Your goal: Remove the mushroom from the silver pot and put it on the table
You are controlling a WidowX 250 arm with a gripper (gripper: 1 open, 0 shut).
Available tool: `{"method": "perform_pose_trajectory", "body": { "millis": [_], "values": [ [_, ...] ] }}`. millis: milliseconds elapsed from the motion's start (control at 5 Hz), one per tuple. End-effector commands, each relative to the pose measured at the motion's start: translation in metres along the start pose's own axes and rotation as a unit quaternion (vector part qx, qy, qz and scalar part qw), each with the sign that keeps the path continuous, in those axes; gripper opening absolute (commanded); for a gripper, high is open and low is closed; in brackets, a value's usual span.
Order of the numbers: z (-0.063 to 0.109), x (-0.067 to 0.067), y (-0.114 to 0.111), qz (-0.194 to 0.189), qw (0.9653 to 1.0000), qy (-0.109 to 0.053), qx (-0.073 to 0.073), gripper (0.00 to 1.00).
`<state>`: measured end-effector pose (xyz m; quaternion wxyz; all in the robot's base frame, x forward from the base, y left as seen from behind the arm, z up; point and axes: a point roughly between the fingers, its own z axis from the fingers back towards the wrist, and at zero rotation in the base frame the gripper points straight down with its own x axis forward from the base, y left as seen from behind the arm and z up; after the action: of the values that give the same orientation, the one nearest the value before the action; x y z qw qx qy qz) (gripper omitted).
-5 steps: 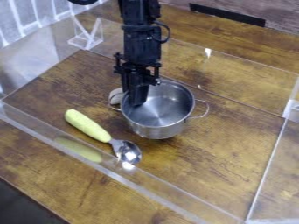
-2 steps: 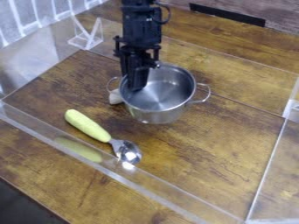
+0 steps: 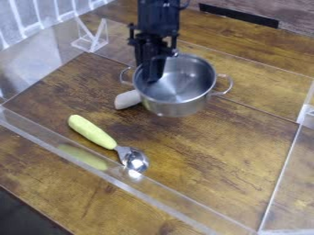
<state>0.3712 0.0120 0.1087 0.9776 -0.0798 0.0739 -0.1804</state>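
Observation:
The silver pot hangs a little above the table, tilted, its inside looking empty. My gripper points down at the pot's left rim and is shut on that rim, carrying the pot. A small cream-white piece lies on the table just left of and below the pot. It looks like the mushroom's stalk, and I cannot make out its cap.
A spoon with a long yellow corn-like handle lies front left, with its small silver bowl at the handle's right end. Clear acrylic walls ring the tabletop. A white rack stands at the back left.
The gripper has risen and the pot has come up with it, shifting up and right in the picture and tilting. The cream-white piece stays on the table and shows more.

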Motion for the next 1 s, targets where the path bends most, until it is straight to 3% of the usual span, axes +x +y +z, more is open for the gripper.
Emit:
{"method": "perform_pose_trajectory", "body": {
  "millis": [0, 200, 600, 800],
  "values": [
    [0.059, 0.006, -0.020, -0.033, 0.9969, -0.062, 0.035, 0.00],
    [0.065, 0.022, -0.025, -0.062, 0.9957, -0.057, 0.036, 0.00],
    [0.035, 0.027, -0.036, -0.092, 0.9948, -0.041, 0.016, 0.00],
    [0.034, 0.030, -0.042, -0.115, 0.9926, -0.036, 0.016, 0.00]
  ]
}}
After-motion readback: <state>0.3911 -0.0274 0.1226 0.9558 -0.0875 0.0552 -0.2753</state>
